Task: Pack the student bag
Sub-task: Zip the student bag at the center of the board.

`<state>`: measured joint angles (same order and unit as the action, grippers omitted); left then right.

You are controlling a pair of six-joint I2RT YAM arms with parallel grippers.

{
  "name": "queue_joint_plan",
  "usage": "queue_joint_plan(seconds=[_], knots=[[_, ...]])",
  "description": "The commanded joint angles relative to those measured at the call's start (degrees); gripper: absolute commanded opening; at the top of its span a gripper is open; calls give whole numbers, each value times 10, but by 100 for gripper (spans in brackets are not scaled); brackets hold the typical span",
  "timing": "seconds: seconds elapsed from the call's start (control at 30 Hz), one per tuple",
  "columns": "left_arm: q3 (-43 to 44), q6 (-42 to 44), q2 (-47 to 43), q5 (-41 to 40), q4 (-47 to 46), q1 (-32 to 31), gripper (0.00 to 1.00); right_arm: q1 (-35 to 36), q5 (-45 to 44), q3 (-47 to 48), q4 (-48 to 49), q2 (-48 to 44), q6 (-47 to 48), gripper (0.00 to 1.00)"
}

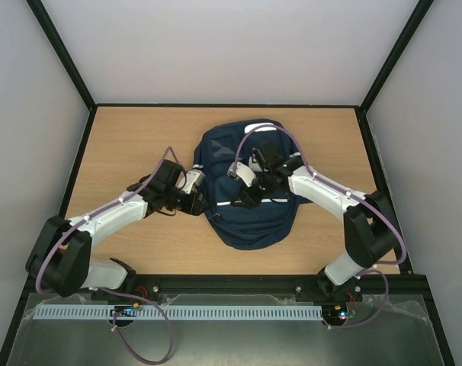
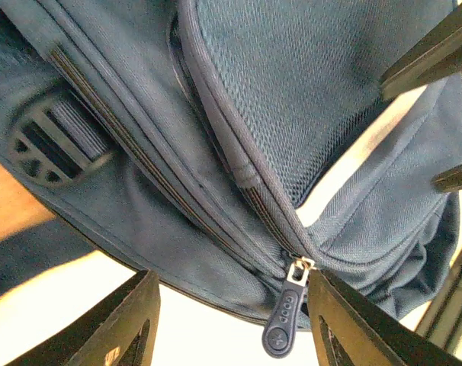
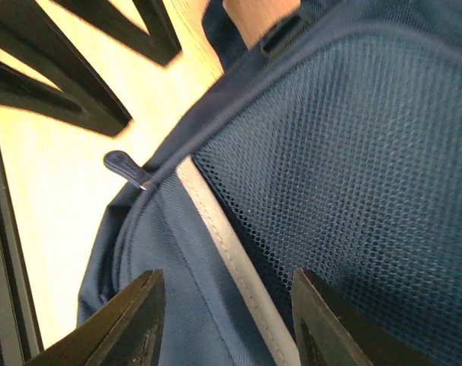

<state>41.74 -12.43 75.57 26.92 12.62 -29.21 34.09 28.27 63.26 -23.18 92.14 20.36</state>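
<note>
Scene: student bag (image 1: 250, 217) on table (image 1: 139, 137) | left tool (image 2: 232, 280) apart, zipper pull (image 2: 283, 329) between jaws | right tool (image 3: 227, 276) apart over mesh panel (image 3: 353, 152)

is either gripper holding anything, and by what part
Nothing is held. The left gripper has jaws apart around the zipper pull of the student bag, not pinching it; the right gripper has jaws apart over its mesh.

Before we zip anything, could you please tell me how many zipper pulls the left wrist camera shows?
1: the zipper pull hangs at the lower edge of the student bag, between the fingers of the left gripper. Others may be hidden.
</note>
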Motion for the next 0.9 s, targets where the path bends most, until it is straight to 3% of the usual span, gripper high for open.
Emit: queue_joint_plan(seconds=[0.0,0.53,0.87], knots=[[1,-48,24,71,14,4,56,-3,20,-6,-10,-47,-3,47],[-36,-40,45,101,-5,-10,53,-3,19,-15,-9,-35,3,47],[-40,-52,47,113,-42,-29,36,-3,15,-17,-9,-30,6,46]])
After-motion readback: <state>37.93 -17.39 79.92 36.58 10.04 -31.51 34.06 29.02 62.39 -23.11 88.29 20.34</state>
